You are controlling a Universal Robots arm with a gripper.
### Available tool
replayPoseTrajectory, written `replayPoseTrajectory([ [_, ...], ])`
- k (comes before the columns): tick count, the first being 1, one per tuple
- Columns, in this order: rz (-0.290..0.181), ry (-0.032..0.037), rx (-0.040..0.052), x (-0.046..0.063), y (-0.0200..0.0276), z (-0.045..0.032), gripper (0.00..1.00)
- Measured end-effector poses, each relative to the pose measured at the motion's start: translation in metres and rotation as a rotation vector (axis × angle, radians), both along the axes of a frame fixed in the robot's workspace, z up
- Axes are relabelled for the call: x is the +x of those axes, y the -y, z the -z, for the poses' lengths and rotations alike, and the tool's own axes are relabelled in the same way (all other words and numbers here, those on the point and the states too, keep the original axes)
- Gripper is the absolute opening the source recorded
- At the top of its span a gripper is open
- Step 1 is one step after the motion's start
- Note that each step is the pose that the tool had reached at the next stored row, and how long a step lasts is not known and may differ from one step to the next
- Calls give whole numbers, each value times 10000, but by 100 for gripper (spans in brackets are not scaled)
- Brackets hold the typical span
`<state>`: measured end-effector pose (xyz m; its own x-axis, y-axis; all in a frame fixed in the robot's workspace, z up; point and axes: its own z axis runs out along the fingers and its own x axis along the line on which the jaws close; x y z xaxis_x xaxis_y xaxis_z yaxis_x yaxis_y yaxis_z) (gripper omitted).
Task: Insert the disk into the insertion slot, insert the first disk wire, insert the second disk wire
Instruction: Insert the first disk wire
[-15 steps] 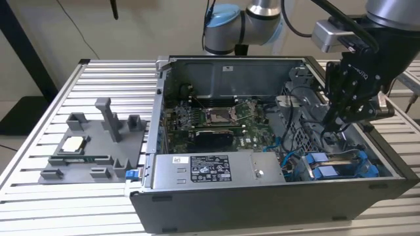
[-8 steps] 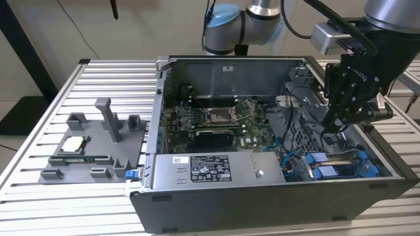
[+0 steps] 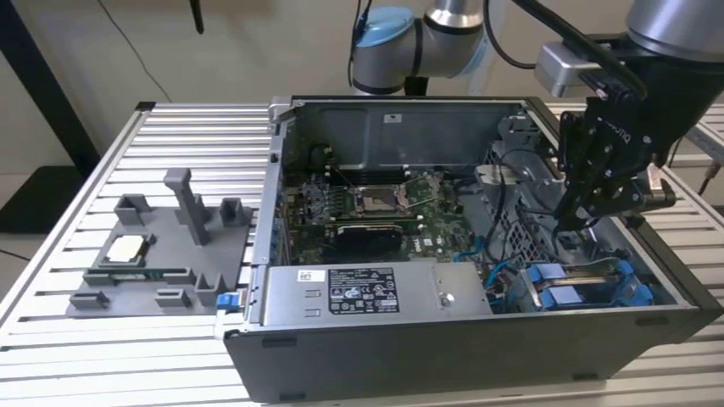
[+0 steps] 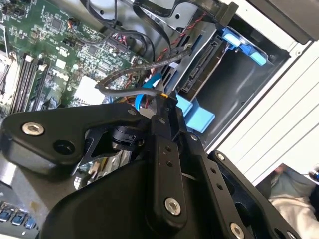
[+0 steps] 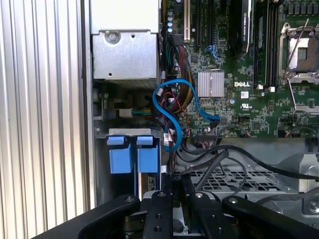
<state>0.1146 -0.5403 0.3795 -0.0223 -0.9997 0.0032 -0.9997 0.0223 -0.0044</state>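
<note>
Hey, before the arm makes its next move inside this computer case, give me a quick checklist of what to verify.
1. Disk seated in the insertion slot: ok, blue tabs sit at its mouth.
2. Gripper inside the computer case, beside the slot: ok.
3. Black braided wire clear of the gripper: not ok, it crosses at the tip.
4. Blue cable plugged into the motherboard: ok.
5. Blue cable's other end at the disk: cannot tell.

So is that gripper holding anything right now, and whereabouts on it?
The gripper seems shut on a black wire, pinching it partway along its length, though the contact itself is partly hidden.
</note>
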Motion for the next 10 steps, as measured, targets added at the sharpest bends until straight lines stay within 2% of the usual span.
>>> replayPoseTrajectory([
  [10,0,0,0,0,0,29,19],
])
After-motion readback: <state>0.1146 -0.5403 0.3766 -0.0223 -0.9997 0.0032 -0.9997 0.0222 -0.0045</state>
